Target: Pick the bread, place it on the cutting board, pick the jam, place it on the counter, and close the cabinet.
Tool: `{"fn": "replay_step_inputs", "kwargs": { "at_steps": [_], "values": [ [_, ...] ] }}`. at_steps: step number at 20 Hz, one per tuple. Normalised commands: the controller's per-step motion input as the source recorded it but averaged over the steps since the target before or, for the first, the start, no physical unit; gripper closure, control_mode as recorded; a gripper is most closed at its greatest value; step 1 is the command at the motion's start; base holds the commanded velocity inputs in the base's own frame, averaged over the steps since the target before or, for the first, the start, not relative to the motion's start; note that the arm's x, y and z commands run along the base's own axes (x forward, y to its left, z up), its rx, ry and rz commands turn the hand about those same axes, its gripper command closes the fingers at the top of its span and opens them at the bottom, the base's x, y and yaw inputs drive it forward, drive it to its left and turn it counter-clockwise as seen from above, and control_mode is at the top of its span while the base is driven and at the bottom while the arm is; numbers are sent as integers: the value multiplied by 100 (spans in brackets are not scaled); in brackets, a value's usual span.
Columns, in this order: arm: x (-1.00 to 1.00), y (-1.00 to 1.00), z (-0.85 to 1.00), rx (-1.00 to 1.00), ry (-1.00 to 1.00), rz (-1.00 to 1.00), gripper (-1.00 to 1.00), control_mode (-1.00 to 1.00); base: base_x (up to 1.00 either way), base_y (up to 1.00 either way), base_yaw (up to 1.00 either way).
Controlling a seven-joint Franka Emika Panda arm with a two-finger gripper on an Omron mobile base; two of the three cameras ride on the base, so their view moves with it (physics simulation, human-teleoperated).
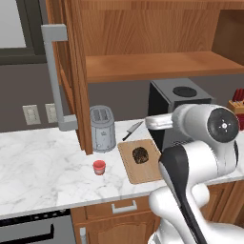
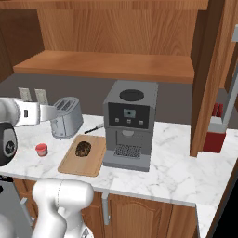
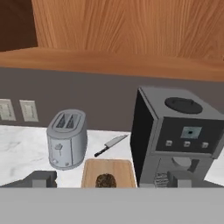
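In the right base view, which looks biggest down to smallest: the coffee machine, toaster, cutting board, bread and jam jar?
1. coffee machine
2. cutting board
3. toaster, sitting farther back
4. bread
5. jam, close to the bread in size

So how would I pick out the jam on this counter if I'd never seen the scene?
Find the white marble counter and the silver toaster standing on it beside the open cabinet door. In front of the toaster, near the counter's front edge, sits the jam, left of the cutting board. It is the only small red jar; the bread is a dark brown lump.
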Motion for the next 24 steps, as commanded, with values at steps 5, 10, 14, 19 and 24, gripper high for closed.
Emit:
{"fn": "replay_step_inputs", "kwargs": {
  "at_steps": [5, 10, 14, 19, 24],
  "values": [
    [-47, 0, 0, 0, -11, 0, -100, -100, 0, 0, 0],
    [-50, -1, 0, 0, -10, 0, -100, -100, 0, 0, 0],
    [-55, -1, 0, 0, -12, 0, -100, -100, 0, 0, 0],
    [-43, 0, 0, 0, -14, 0, -100, -100, 0, 0, 0],
    [-45, 0, 0, 0, -15, 0, -100, -100, 0, 0, 0]
  ]
}}
